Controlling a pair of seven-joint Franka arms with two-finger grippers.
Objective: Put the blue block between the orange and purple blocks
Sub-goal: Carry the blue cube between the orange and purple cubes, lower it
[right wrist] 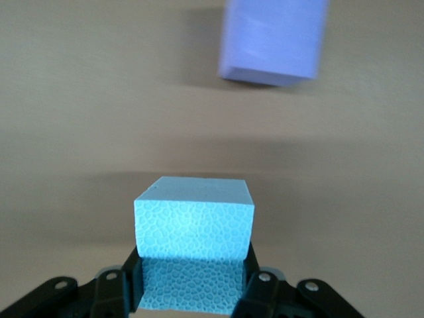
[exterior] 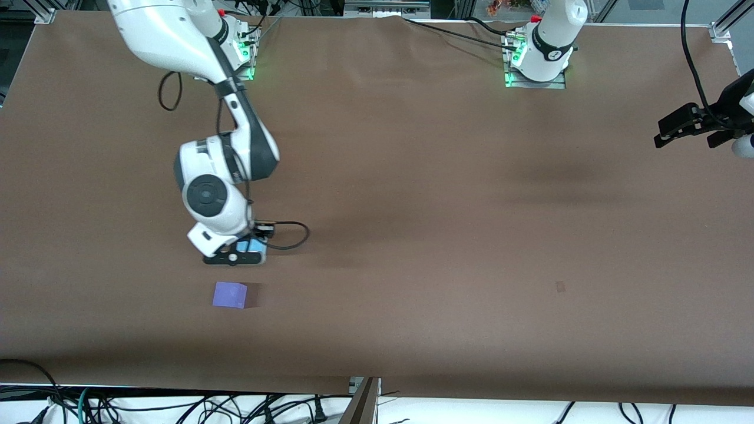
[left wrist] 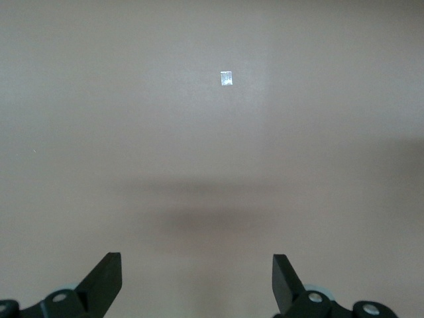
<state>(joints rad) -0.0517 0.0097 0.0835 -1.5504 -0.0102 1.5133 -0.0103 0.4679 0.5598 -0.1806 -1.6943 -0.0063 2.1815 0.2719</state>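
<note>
Brown table [exterior: 447, 194] with a small pale mark [exterior: 560, 287] toward the left arm's end.

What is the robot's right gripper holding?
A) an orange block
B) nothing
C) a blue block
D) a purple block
C: the right gripper is shut on the blue block, while the purple block sits free on the table.

Sky-blue block [right wrist: 194, 228] sits between black fingers [right wrist: 119, 291], its face showing a pebbly, cell-like texture, paler on top. Just ahead of the fingers, the purple block [right wrist: 273, 40] shows plain violet, no markings. Tabletop [exterior: 447, 235] is flat matte brown throughout. The arms are glossy white with black joints.
</note>
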